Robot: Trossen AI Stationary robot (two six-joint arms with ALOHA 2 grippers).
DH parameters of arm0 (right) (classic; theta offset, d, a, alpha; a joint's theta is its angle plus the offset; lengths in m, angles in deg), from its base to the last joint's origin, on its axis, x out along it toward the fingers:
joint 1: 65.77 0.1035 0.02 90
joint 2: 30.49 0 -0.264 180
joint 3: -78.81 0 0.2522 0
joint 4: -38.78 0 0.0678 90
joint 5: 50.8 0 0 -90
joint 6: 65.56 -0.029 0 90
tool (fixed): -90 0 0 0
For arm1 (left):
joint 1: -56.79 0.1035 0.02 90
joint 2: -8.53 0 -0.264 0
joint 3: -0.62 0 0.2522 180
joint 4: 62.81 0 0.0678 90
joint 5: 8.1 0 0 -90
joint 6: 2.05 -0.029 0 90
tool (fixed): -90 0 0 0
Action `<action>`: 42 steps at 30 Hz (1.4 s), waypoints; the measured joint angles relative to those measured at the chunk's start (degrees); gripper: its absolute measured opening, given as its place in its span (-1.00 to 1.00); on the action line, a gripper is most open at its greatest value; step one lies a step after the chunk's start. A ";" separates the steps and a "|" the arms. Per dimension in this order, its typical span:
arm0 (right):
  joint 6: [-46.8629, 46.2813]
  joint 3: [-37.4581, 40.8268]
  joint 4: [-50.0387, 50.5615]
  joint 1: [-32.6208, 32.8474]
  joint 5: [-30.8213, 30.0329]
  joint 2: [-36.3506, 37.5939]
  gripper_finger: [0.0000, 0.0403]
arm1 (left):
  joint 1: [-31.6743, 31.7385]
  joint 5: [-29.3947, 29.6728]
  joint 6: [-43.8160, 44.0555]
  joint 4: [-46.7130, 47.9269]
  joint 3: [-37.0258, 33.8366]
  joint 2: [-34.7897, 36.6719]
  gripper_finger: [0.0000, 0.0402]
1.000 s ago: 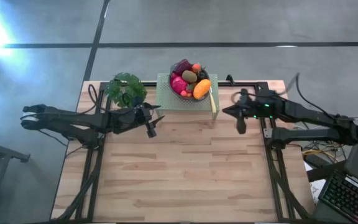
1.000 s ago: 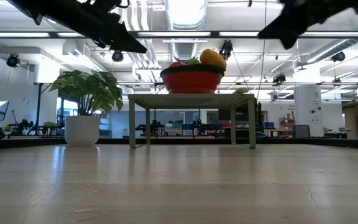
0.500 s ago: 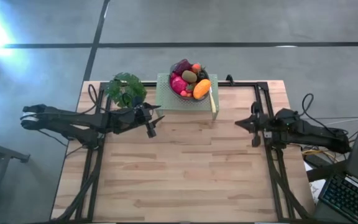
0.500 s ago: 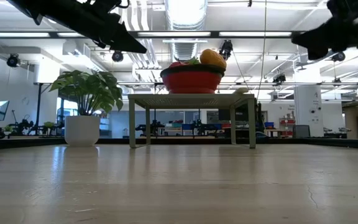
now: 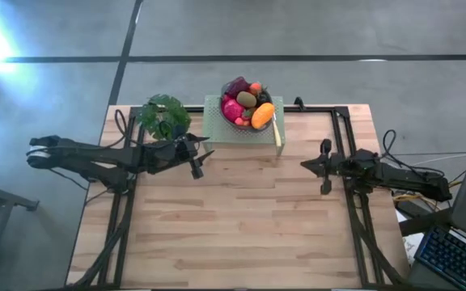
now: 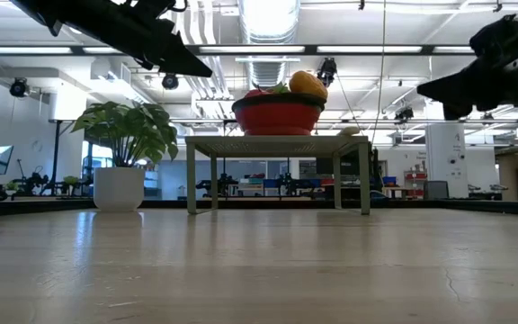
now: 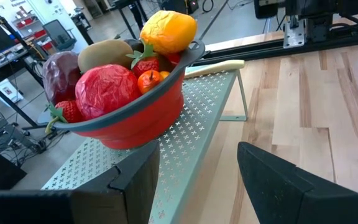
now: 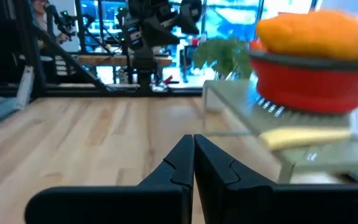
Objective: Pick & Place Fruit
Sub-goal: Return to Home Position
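Right wrist cam only: right gripper (image 8: 193, 155) fingers were pressed together; the high view couldn't settle that. Left wrist cam only: left gripper (image 7: 197, 152) fingers stood apart, just before the pale green perforated metal shelf (image 7: 191, 124). On the shelf: red plastic strainer bowl (image 7: 148, 118) heaped with mixed fruit (image 7: 107, 93), orange oval (image 7: 168, 31) topmost; slim pale yellow knife (image 7: 213, 67) beside the bowl. Light wooden plank table (image 5: 241, 226) under the shelf, leafy potted plant (image 6: 124, 135) beside the shelf on the left arm's side, workshop hall (image 6: 475, 171) beyond. Versus a second earlier: right gripper had pulled back from the shelf and sat lower; left gripper and fruit unchanged.
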 joint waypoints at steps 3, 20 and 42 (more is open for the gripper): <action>-5.07 -0.02 0.60 0.01 -0.09 -0.41 -0.96 | 0.00 0.00 0.00 0.00 0.00 0.00 0.11; -10.04 -0.02 0.68 0.01 -0.12 -0.38 -0.96 | 0.00 0.00 0.00 0.11 0.00 0.11 0.11; -10.02 -0.02 0.70 0.01 -0.16 -0.47 -0.96 | -0.04 -30.31 4.63 0.93 -23.20 36.87 0.11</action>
